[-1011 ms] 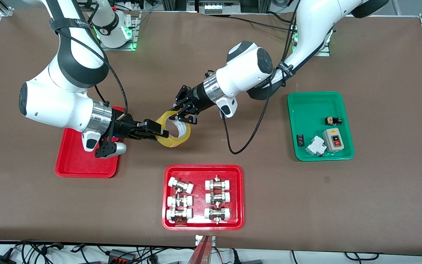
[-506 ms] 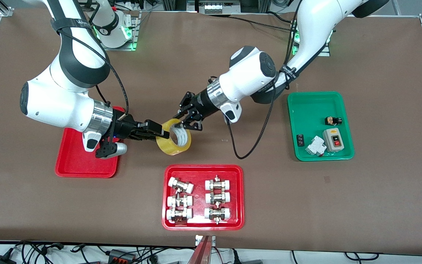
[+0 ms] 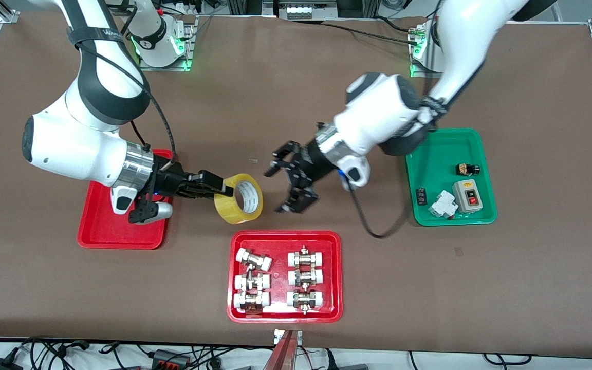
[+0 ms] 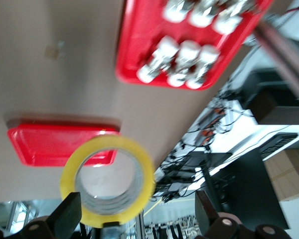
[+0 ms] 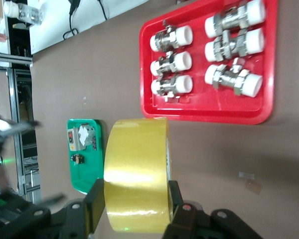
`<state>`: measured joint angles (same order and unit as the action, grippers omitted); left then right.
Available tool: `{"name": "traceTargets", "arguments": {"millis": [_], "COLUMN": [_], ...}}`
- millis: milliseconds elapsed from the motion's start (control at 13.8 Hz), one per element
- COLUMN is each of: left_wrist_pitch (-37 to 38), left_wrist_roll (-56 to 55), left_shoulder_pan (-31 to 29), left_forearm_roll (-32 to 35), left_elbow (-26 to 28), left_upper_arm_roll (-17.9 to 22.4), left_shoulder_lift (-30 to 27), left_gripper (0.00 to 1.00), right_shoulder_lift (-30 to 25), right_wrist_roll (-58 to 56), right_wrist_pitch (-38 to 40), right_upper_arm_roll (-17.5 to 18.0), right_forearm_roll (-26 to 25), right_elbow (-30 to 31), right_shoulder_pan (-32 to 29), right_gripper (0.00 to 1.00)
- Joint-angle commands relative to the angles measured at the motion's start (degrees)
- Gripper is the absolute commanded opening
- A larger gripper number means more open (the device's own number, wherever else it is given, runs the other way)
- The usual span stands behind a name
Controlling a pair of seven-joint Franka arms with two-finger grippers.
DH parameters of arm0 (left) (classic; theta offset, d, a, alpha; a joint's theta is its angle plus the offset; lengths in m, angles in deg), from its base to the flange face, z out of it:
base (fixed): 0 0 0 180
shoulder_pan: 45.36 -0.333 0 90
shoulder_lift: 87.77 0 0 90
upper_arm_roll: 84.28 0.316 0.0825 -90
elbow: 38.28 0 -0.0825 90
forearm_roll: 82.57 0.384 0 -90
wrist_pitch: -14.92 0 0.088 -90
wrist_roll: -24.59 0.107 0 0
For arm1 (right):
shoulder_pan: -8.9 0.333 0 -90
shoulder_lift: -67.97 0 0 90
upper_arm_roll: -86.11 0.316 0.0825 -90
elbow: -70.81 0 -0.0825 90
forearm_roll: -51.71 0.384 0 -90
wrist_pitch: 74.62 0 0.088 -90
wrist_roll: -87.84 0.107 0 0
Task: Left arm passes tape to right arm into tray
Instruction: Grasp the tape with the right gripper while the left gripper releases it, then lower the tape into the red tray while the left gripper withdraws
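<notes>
The yellow tape (image 3: 230,208) is held in my right gripper (image 3: 222,188), which is shut across the roll's width above the table, just beside the plain red tray (image 3: 100,228). In the right wrist view the tape (image 5: 137,169) fills the space between the right gripper's (image 5: 134,201) fingers. My left gripper (image 3: 284,185) is open and empty, a short way from the tape toward the left arm's end. In the left wrist view the tape (image 4: 148,174) hangs ahead of the open left gripper (image 4: 137,219), with the plain red tray (image 4: 50,147) past it.
A red tray of white-capped metal fittings (image 3: 334,277) lies nearer the front camera than the tape; it also shows in the right wrist view (image 5: 204,112). A green tray (image 3: 429,149) with switches lies at the left arm's end. A black cable hangs under the left wrist.
The left gripper let go of the tape, opened wide and drew back toward the left arm's end. The right gripper kept the tape and shifted it slightly toward the plain red tray.
</notes>
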<state>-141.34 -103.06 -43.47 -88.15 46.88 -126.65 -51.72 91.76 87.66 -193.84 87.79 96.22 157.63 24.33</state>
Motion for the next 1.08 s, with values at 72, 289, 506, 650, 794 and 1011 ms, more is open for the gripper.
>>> {"name": "traceTargets", "arguments": {"millis": [72,289,506,650,794,1011], "left_wrist_pitch": [11.2,24.7,36.8,44.9,56.9,68.9], "left_wrist_roll": [14.0,30.7,47.5,59.2,75.1,92.5], "left_shoulder_pan": [-5.5,-9.9,-15.3,-18.5,-22.3,-27.0], "left_forearm_roll": [0.4,0.3,0.3,0.3,0.3,3.2], "left_elbow": [1.1,1.0,1.0,0.9,0.9,0.9], "left_upper_arm_roll": [0.0,-0.1,-0.1,-0.1,0.0,0.4], "left_shoulder_lift": [-5.3,-7.6,-9.9,-12.4,-15.6,-19.6], "left_gripper": [1.0,1.0,1.0,1.0,1.0,1.0], "right_shoulder_lift": [0.2,2.9,7.5,11.3,14.8,17.9], "right_wrist_roll": [-6.2,-16.0,-29.3,-38.7,-45.6,-50.2], "right_wrist_pitch": [9.0,18.8,25.2,26.8,27.5,28.4], "right_upper_arm_roll": [0.3,0.3,0.3,0.3,0.3,0.3], "right_forearm_roll": [0.4,0.3,0.1,-1.1,-2.3,-3.6], "right_elbow": [-1.1,-0.8,0.6,1.1,1.2,1.2], "right_shoulder_pan": [-8.8,-17.6,-26.1,-30.6,-33.8,-35.6], "right_gripper": [0.0,0.0,0.0,0.0,0.0,0.0]}}
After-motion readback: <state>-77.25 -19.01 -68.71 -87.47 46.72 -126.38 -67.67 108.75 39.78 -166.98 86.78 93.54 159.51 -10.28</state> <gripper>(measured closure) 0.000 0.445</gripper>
